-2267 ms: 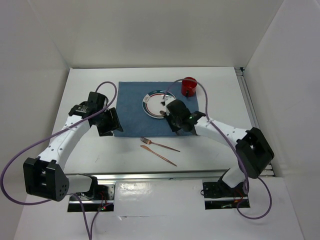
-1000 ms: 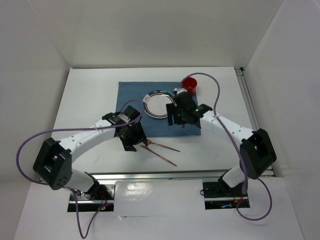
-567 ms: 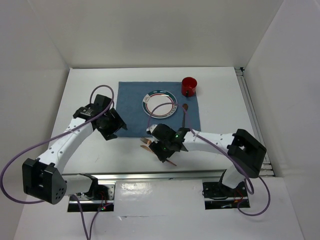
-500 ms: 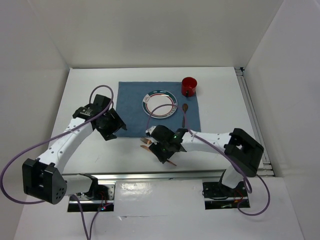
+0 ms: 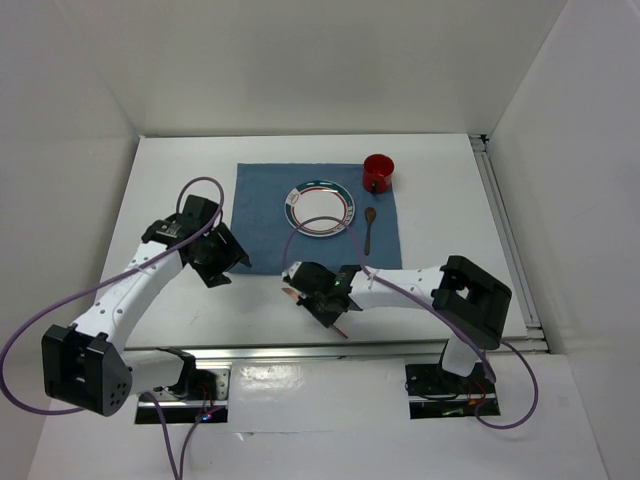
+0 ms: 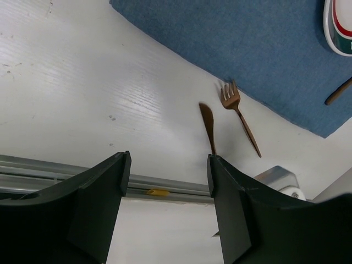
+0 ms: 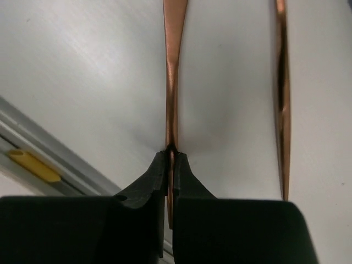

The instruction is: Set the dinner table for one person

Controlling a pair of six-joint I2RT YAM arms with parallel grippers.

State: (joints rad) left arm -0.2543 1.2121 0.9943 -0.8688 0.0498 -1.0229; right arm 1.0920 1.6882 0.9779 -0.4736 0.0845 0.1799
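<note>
From above, the dinner table (image 5: pixel 170 170) carries the blue placemat (image 5: pixel 265 225) at its middle. We judge the setting well along: the plate (image 5: pixel 320 207) and spoon (image 5: pixel 369 225) lie on the placemat and the red cup (image 5: pixel 378 172) sits at its far-right corner. The step in hand is fetching the cutlery, with the right claw (image 5: pixel 322 300) down on the table just off the placemat's near edge. The left claw (image 5: pixel 218 258) hangs off the placemat's near-left corner. In the left wrist view that left claw (image 6: pixel 168 165) is spread with nothing between its fingers (image 6: pixel 99 209). Past them, a knife (image 6: pixel 208 127) and fork (image 6: pixel 239 116) lie side by side on the table (image 6: pixel 82 82), just off the placemat (image 6: pixel 264 55). In the right wrist view the right claw (image 7: pixel 170 154) is pressed together, pinching 1 thin copper utensil (image 7: pixel 171 82). We cannot tell whether that is the knife or the fork. The 2nd copper piece (image 7: pixel 281 99) lies just beside it, apart. The silver rail (image 7: pixel 33 146) runs close by on the side away from the placemat, so there is little room that way. The next move calls for a straight lift that leaves the neighbour alone, then a carry over the placemat's near edge. The bare cloth left of the plate looks like the open room, though the left claw waits near that corner.
</note>
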